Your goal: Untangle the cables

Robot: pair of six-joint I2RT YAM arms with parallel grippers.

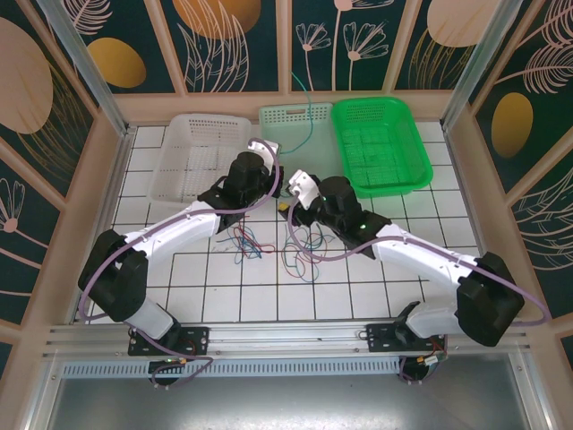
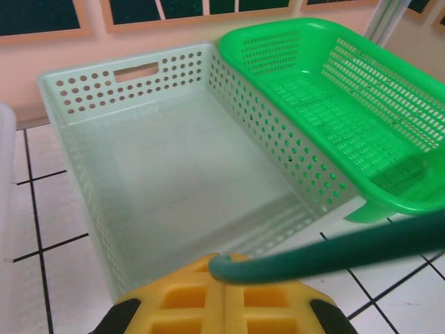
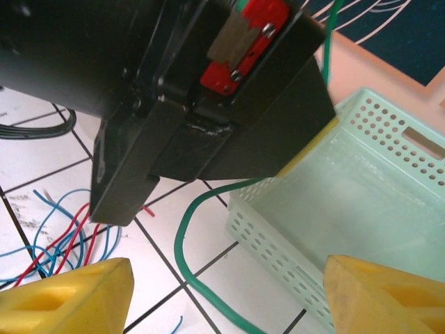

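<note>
Table (image 1: 224, 287): white tiles, arm bases bolted at the near edge.
Cables (image 1: 303, 255): red, blue and dark strands are heaped loose on the tiles between the 2 arms, nearer than both grippers. 2 clumps are seen; whether they are joined cannot be told.
Right gripper (image 3: 222, 292): fingers are spread wide and nothing is held. It is pointed at the left gripper's body, with a green loop ahead in the gap, untouched.
Left gripper (image 2: 224, 273): fingers are pressed fully together, with the green cable (image 2: 334, 254) pinched at the tips and trailing off to the right.
Green cable, far part: in the top view it is seen running up over the pale green basket (image 2: 90, 94).
Baskets: 3 are set side by side at the far edge: white basket (image 1: 192, 157), pale green, bright green basket (image 2: 278, 49).
Handling (judged): light, springy, a few millimetres thick, likely slick. Bends and curves are kept, and neighbours get dragged by any pull.
Grip point (judged): 1 lone stretch near a free end, clear of crossings, taken at the fingertips and drawn slowly so knots are not tightened.
</note>
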